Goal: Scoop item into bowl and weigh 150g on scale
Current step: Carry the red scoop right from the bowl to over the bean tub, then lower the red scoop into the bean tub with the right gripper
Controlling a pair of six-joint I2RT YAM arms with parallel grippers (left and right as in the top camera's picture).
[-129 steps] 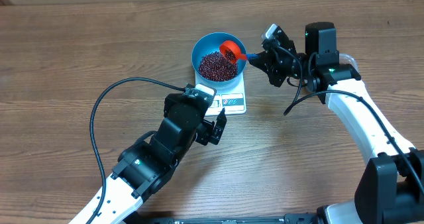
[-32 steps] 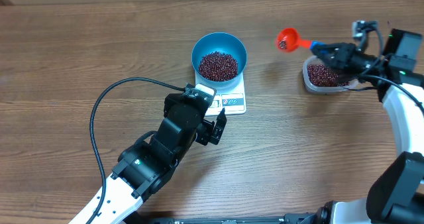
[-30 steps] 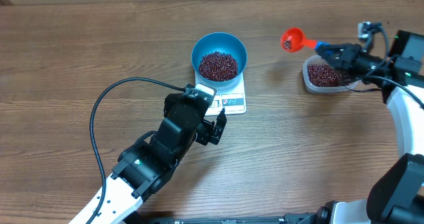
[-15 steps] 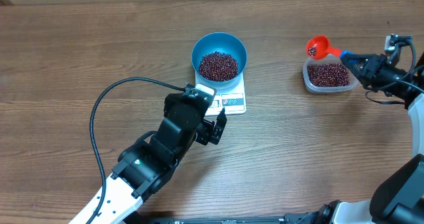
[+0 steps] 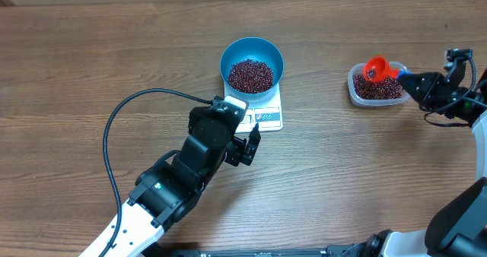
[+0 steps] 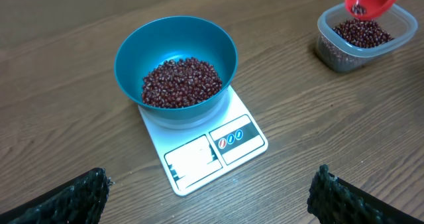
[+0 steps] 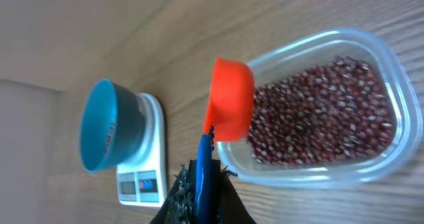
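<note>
Red scoop (image 7: 232, 108), pinched by right fingers (image 7: 180, 196), hangs just ahead over tub (image 7: 371, 164), probably returning leftover beans; left fingers (image 6: 73, 197) spread, idle.

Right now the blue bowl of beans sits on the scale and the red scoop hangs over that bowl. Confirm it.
Wrong: the red scoop hangs over the clear tub. The blue bowl of beans does sit on the scale. The overhead view shows it.
</note>
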